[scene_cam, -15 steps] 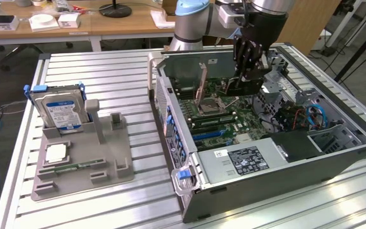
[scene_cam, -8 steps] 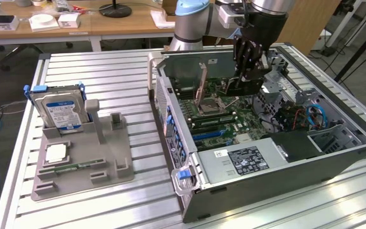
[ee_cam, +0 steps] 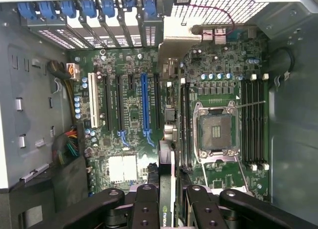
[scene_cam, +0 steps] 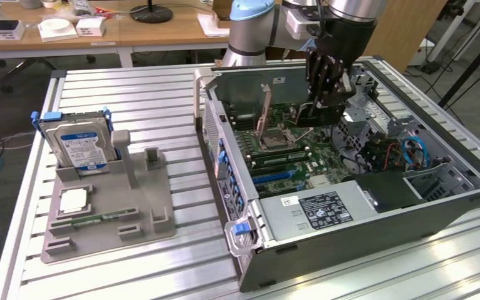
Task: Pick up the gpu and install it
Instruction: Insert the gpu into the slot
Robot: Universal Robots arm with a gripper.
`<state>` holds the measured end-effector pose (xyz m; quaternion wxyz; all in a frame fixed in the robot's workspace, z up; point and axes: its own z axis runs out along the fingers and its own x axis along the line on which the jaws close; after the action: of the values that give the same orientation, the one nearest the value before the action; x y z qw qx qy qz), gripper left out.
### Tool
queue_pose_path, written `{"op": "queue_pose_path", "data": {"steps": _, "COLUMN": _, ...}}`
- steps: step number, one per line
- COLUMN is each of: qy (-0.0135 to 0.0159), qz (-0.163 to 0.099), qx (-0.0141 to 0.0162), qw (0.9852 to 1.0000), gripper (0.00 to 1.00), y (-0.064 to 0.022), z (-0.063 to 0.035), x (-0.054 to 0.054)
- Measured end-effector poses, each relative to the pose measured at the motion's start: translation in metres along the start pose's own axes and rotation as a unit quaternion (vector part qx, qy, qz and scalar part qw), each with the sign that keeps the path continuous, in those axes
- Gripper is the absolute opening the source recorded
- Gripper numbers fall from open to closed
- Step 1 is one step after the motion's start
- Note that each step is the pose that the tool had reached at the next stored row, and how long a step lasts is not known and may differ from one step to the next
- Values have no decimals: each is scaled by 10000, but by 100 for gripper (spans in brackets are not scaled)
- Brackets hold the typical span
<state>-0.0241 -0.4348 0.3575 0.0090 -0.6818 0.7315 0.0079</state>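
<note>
The slatted tabletop (scene_cam: 132,100) carries an open computer case (scene_cam: 365,250) across the exterior view's right half. Over its motherboard (scene_cam: 294,165) (upper centre of frame), the arm's (scene_cam: 252,28) jaws pinch the gpu (scene_cam: 317,115) (ee_cam: 166,169), held upright above the board.

gpu (ee_cam: 166,211) in gripper (ee_cam: 172,191) over motherboard (ee_cam: 131,107) inside computer case (scene_cam: 374,240)

Silver arm (scene_cam: 245,44), lt-blue joint cap (scene_cam: 254,9), blk end effector (scene_cam: 324,103) w/ bolted links
</note>
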Motion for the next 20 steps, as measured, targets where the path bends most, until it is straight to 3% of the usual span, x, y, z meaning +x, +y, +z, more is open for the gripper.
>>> {"op": "queue_pose_path", "data": {"steps": 13, "qy": -1, "qz": 0, "qx": 3, "qw": 10000, "gripper": 26, "y": 87, "z": 218, "x": 37}}
{"op": "queue_pose_path", "data": {"steps": 20, "qy": 1, "qz": -3, "qx": 5, "qw": 10000, "gripper": 26, "y": 89, "z": 226, "x": 41}}
